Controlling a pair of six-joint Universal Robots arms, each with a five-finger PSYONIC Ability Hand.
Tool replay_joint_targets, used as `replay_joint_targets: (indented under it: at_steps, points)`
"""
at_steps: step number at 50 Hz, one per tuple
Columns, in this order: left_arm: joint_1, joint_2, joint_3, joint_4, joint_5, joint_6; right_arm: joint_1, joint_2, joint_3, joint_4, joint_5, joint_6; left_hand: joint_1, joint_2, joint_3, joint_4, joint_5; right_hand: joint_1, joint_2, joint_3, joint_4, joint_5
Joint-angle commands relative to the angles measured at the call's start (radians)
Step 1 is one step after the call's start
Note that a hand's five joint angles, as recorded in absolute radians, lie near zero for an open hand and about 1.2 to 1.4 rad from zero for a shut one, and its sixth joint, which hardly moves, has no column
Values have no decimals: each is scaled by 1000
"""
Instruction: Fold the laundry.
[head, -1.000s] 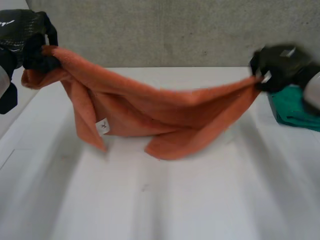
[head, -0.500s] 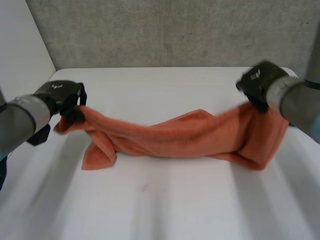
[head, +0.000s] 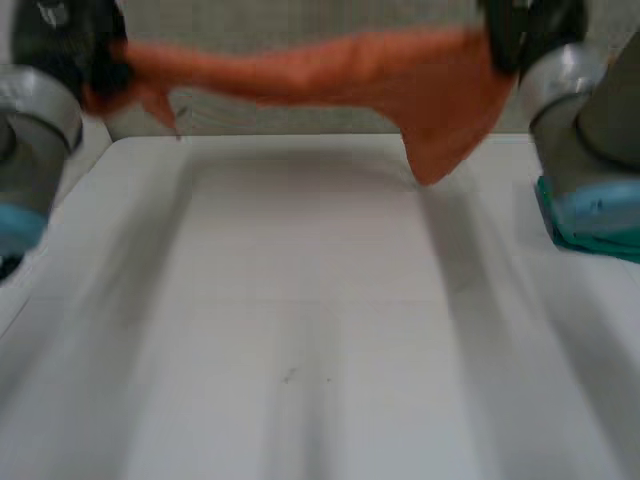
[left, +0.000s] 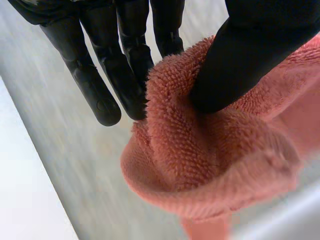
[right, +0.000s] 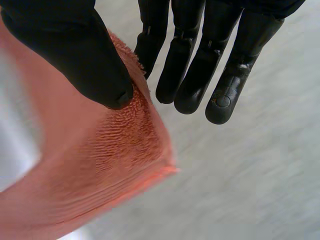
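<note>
An orange towel hangs stretched in the air high above the white table, with a bunch sagging near its right end. My left hand pinches the towel's left end; its thumb presses the terry cloth against a finger. My right hand pinches the right end, thumb on the towel near a corner, the other fingers straight beside it.
A folded teal cloth lies at the table's right edge under my right arm. A grey wall stands behind the table. The table's left edge runs beside my left arm.
Both hands have swung the towel up off the table to high in the air, still stretched between them. Half a second ago it hung low, touching the tabletop.
</note>
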Motion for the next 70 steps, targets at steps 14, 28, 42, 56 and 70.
replay_joint_targets:
  at_steps: [14, 28, 42, 56, 70]
  points:
    - [24, -87, -530, -105, 5, 270, 13, -47, 739, 157, -88, -130, 110, 6, 5, -1, 52, 412, 223, 222, 209, 229]
    - [62, 63, -640, -94, 115, 282, -18, -101, 747, 140, -89, 123, -531, -635, -636, -642, -589, 412, 223, 222, 209, 229]
    - [182, 257, -881, -97, 280, 323, -50, -104, 770, 150, -92, 152, -188, -291, -292, -298, -246, 412, 223, 222, 209, 229]
    - [302, 182, -920, -82, 281, 459, -50, -104, 776, 148, -100, 152, -399, -502, -503, -510, -457, 412, 223, 222, 209, 229]
    - [289, 36, -828, -61, 280, 460, -52, -104, 785, 147, -127, 152, -464, -567, -568, -574, -522, 412, 223, 222, 209, 229]
